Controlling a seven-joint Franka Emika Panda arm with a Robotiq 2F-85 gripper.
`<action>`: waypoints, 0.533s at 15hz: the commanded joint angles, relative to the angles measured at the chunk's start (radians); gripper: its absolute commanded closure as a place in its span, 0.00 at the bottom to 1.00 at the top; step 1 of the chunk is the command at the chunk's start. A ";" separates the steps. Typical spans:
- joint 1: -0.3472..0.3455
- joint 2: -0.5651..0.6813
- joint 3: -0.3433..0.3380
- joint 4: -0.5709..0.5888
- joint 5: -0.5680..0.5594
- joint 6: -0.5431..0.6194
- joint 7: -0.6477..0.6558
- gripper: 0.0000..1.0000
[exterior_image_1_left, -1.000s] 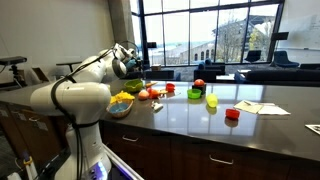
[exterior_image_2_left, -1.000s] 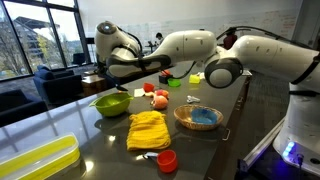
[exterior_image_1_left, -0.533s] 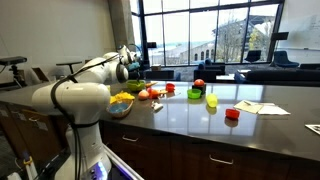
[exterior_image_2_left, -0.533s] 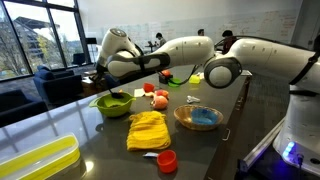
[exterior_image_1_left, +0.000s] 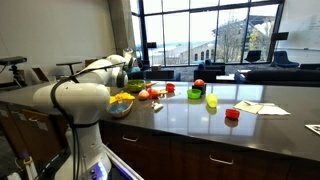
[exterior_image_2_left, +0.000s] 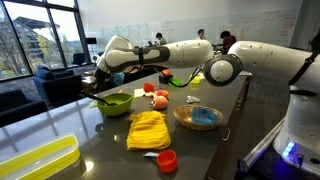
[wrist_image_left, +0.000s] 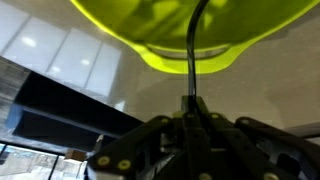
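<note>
Hovering left of centre, held tool (exterior_image_2_left: 98, 90) tight shut on thin black handle (wrist_image_left: 190, 55) over green bowl (exterior_image_2_left: 115, 103) near worktop (exterior_image_2_left: 60, 125) edge, yellow cloth (exterior_image_2_left: 148, 130) just below.

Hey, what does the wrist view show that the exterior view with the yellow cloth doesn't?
Only the wrist view shows close up the pincer closed on a thin dark rod that reaches to the lime-green plastic bowl. Only the exterior view shows the crumpled yellow cloth, the brown woven bowl with blue contents, the small red plastic cup and the long yellow-green tray. Both share that green bowl and the dark glossy counter it stands on.
</note>
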 joint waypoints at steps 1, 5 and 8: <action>-0.026 0.014 0.077 0.023 0.075 -0.111 -0.138 0.99; -0.036 0.012 0.076 0.025 0.097 -0.188 -0.153 0.65; -0.041 0.002 0.070 0.014 0.097 -0.217 -0.150 0.46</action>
